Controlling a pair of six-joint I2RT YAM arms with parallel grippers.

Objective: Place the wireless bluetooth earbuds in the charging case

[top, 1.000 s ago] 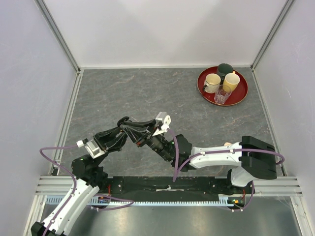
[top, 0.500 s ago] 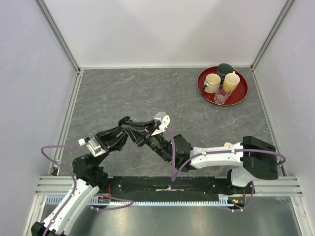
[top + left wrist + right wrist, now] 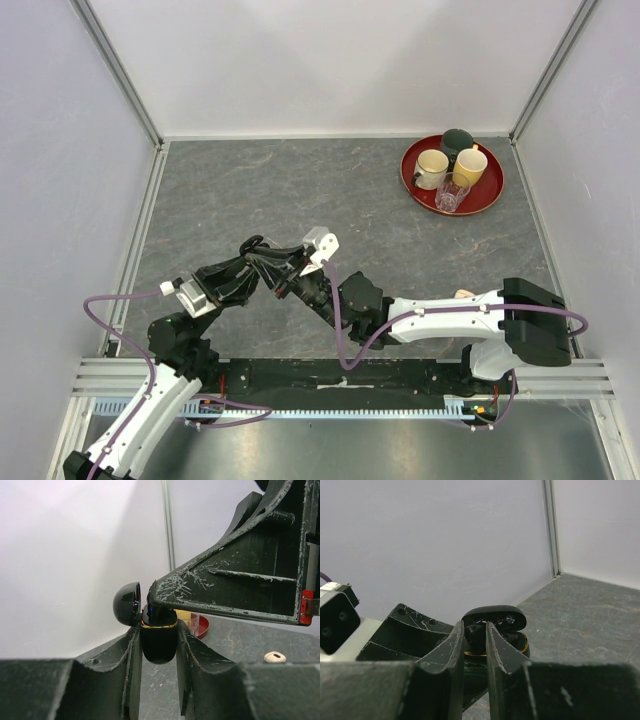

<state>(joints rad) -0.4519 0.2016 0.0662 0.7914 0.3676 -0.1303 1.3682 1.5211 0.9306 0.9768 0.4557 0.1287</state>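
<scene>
Right arm (image 3: 440,312) has reached further left across the near part of the surface (image 3: 250,190), and its white wrist camera (image 3: 320,240) has shifted left a bit. Left arm (image 3: 160,390) looks much the same.

Both hands meet near the front middle of the surface.

Left hand (image 3: 157,636) is clenched on the charging case (image 3: 159,649): glossy black body with a gold band, held upright between the two fingers and off the surface. Its lid (image 3: 126,604) is flipped open to the left in the left wrist view. One right-hand finger comes in from the upper right, its tip touching the top of the case at the opening.

Right hand (image 3: 475,630) has its fingers squeezed to a narrow slit right at the case mouth. Something dark sits in the slit; cannot tell if it is a black bud or part of the case. In the right wrist view the open lid shows just behind the fingertips, with the gold band below it.

One small cream oval object lies loose on the surface, just beside the right arm's forearm and well apart from the case. It also shows low right in the left wrist view. Loose buds not visible.

Red tray (image 3: 492,192) sits in the far right corner, carrying a cream mug (image 3: 432,168), a yellow cup (image 3: 470,165), a dark cup (image 3: 458,140) and a clear glass (image 3: 452,193).
</scene>
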